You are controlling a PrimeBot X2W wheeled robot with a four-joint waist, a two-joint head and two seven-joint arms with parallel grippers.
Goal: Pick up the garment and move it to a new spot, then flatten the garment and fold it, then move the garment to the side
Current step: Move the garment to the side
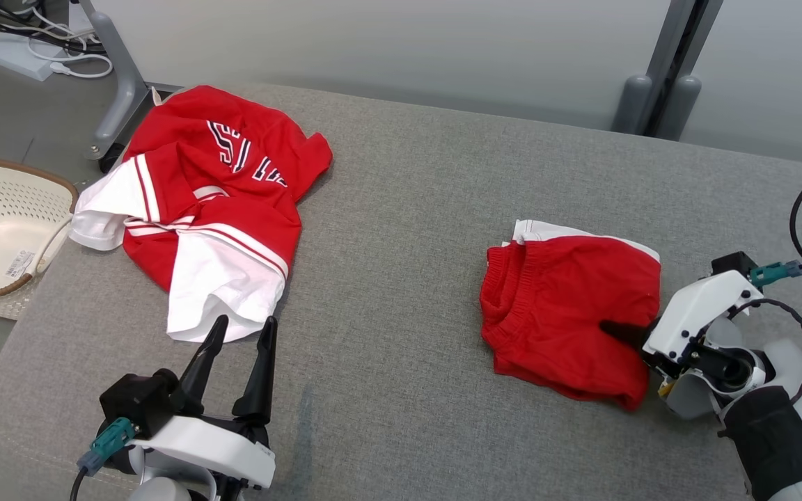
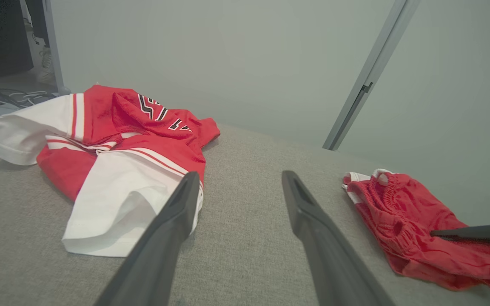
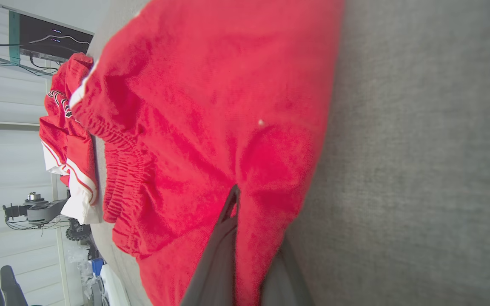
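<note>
The garment, a pair of red shorts with an elastic waistband, lies folded on the right of the grey padded table. My right gripper comes in from the right and is shut on the shorts' near right edge, red cloth pinched between its fingers. The shorts spread away from that grip in the right wrist view. My left gripper stands open at the table's front left, nothing between its fingers, pointing almost level over the table beside a jersey's white hem. The left wrist view shows the shorts at right and the left gripper open.
A crumpled red and white jersey lies at the table's far left, partly over the edge. A cream perforated basket sits on the floor to the left. Grey frame legs and a post stand behind the table.
</note>
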